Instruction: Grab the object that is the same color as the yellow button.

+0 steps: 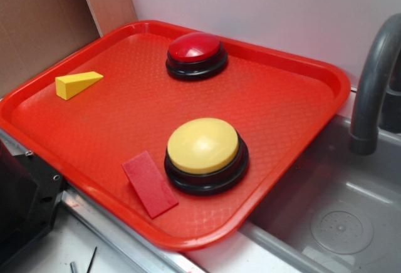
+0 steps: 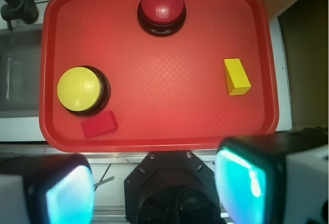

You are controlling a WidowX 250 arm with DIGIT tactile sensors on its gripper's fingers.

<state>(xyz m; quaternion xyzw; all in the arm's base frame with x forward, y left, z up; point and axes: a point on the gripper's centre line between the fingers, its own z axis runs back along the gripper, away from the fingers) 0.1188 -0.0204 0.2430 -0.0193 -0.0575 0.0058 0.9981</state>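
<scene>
Spread fingers (image 2: 241, 183) hang off the textured tray (image 2: 154, 80), clear of the smooth yellow wedge (image 2: 236, 76).

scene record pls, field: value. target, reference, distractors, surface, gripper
target: yellow wedge block, lying alone near one tray edge, untouched
reference: yellow button, black base
distractors: red button; flat red piece next to the yellow button
surface: red tray beside a sink
gripper: gripper open, above the tray's near edge, holding nothing
</scene>
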